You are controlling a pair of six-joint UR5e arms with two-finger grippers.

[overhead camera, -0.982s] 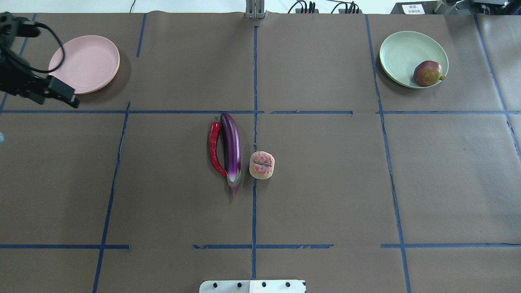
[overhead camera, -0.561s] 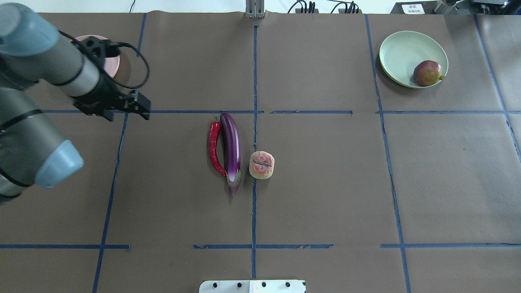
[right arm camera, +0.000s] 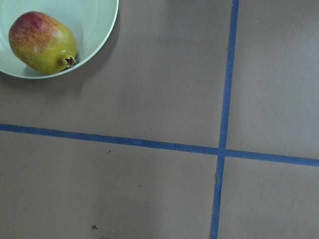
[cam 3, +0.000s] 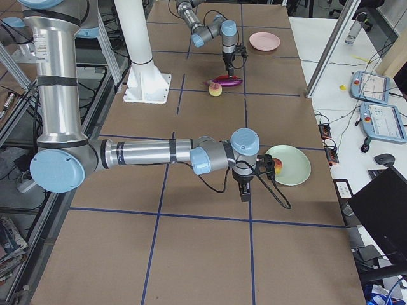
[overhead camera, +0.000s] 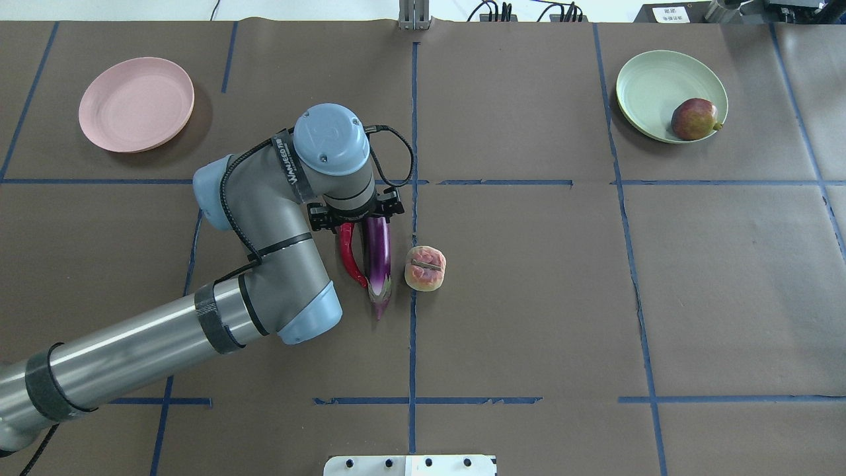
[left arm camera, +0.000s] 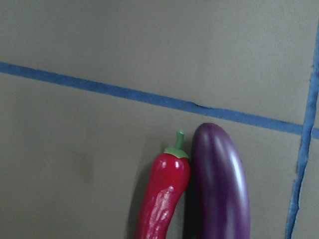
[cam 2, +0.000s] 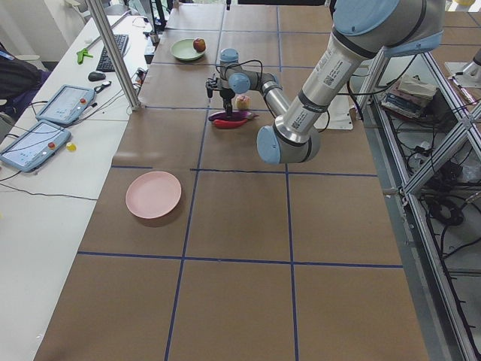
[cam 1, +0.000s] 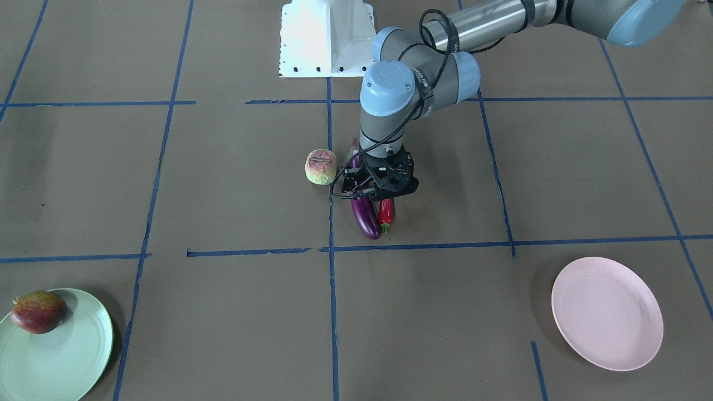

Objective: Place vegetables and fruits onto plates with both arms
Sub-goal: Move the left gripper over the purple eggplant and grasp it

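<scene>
The purple eggplant (overhead camera: 378, 254) and the red chili (overhead camera: 348, 254) lie side by side at the table's middle. The pale pink-yellow fruit (overhead camera: 425, 268) sits just right of them. My left gripper (cam 1: 379, 192) hangs straight down over the stem end of the chili (cam 1: 386, 211) and the rounded tip of the eggplant (cam 1: 365, 217); I cannot tell if it is open. The left wrist view shows both tips (left arm camera: 164, 199) and no fingers. The dark red-green fruit (overhead camera: 694, 119) lies in the mint plate (overhead camera: 651, 86). The pink plate (overhead camera: 135, 104) holds nothing. My right gripper (cam 3: 245, 192) hovers beside the mint plate; I cannot tell its state.
The white robot base (overhead camera: 410, 465) sits at the near edge. Blue tape lines cross the brown table cover. My left arm's elbow and forearm (overhead camera: 264, 264) lie over the table to the left of the chili.
My left arm has swung from the far left by the pink plate to the middle, and its gripper now hangs over the chili and eggplant. Fruits and plates have not moved.
</scene>
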